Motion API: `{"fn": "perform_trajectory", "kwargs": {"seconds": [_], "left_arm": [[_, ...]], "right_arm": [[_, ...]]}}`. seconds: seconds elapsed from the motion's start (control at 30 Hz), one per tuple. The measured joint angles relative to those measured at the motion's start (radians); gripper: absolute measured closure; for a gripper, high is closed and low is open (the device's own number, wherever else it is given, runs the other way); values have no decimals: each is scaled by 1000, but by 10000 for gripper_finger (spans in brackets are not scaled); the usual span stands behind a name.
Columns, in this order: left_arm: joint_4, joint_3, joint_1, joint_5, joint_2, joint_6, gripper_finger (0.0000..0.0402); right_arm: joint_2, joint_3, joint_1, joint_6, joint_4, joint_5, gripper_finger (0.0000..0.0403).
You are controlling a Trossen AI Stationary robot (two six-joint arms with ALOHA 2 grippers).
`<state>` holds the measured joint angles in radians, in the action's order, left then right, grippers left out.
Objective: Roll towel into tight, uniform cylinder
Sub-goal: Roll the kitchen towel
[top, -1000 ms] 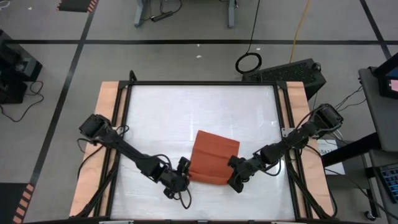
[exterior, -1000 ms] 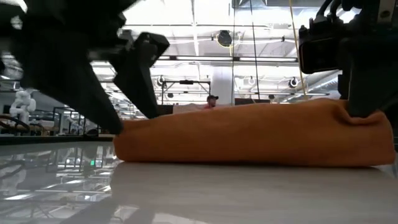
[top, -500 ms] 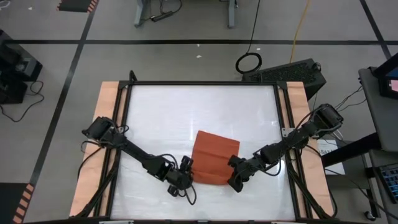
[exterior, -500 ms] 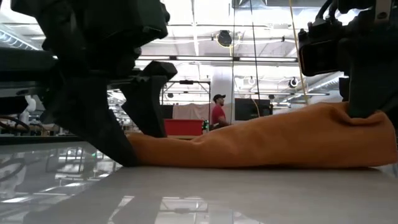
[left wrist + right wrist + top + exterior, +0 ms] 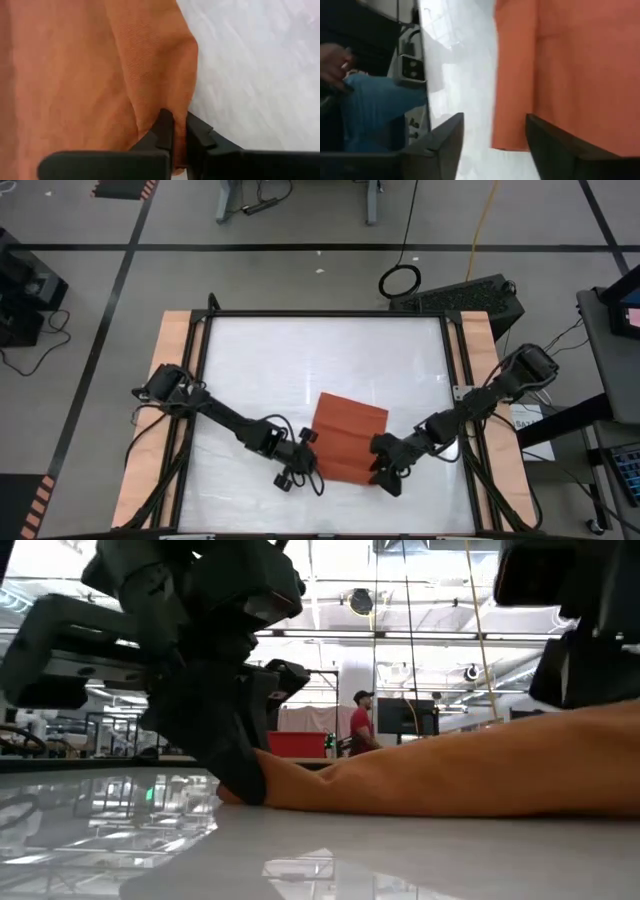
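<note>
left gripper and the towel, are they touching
Touching. The left wrist view shows the left gripper pinched shut on the folded edge of the towel, cloth squeezed between its fingers. The low view agrees.

plain rust-orange towel (image 5: 349,438) on glossy white table (image 5: 270,370); dark fingers (image 5: 165,131).

Grey floor (image 5: 300,280) with black tape lines; person in red (image 5: 360,728) behind.
</note>
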<state>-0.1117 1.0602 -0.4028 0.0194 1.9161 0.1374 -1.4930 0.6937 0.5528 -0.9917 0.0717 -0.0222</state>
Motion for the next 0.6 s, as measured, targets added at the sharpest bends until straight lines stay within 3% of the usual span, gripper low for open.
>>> {"fn": "perform_trajectory", "kwargs": {"seconds": [0.1,0.27,0.43,0.6], "left_arm": [[32,-1,14,-36,3,-8,374],[48,-2,44,-99,3,-25,378],[49,-1,64,-102,3,-25,382],[43,-1,86,-105,3,-25,382]], "right_arm": [[44,0,25,76,-37,38,178],[85,1,92,183,-131,161,182],[74,1,115,23,-356,279,204],[38,1,95,10,-399,314,231]]}}
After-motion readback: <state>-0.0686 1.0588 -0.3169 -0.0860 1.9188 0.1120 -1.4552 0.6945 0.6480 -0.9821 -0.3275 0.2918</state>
